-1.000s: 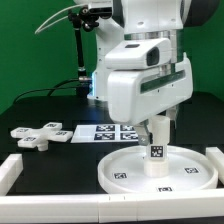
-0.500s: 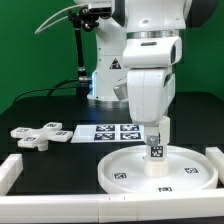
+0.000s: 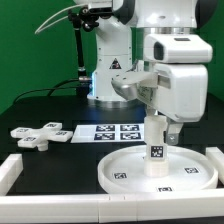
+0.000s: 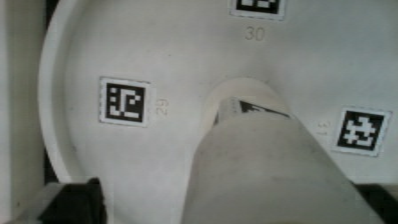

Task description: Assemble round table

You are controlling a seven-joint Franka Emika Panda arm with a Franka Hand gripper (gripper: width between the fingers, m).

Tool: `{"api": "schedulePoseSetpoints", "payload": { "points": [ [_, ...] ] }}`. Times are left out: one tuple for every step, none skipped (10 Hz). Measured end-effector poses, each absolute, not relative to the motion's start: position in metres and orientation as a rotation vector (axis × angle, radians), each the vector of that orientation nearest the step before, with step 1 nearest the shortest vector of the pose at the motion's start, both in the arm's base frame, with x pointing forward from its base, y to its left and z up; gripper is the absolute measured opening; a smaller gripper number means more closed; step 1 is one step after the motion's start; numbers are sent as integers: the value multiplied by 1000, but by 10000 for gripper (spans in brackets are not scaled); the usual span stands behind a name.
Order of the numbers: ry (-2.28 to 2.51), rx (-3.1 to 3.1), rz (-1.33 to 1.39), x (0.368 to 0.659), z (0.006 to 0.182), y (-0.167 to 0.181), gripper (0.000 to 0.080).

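Sitting right at the top of the short leg [image 3: 157,150], the hand [image 3: 160,127] was hanging open, not pinching it. Leg stood upright mid round disc [image 3: 130,162] on the table [image 3: 60,158], with the cross-shaped foot piece [image 3: 38,134] way off at nine o'clock, exterior view.

short leg [image 3: 156,152] upright on round disc [image 3: 134,168]

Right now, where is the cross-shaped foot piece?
The cross-shaped foot piece lies flat at the exterior view's left, close beside the marker board and apart from the round disc.
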State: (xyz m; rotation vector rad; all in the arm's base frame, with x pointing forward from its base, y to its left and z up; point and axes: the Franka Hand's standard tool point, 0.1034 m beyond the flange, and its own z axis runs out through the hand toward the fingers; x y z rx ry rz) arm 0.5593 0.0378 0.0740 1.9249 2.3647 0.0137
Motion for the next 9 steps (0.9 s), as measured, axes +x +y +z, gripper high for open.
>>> {"api": "schedulePoseSetpoints", "payload": {
  "points": [
    [2402,1867,1,559,73,39,648],
    [2482,1740,-20,559,73,39,648],
    [2530,1660,-33,558,73,38,648],
    [2583,1572,-46,558,72,37,648],
    [2646,1462,-59,558,72,34,648],
    [2684,1387,-69,557,72,33,648],
    [2693,1373,-72,557,71,33,648],
    [2692,1376,-73,556,70,32,552],
    [2692,1378,-75,556,70,32,409]
  ]
}}
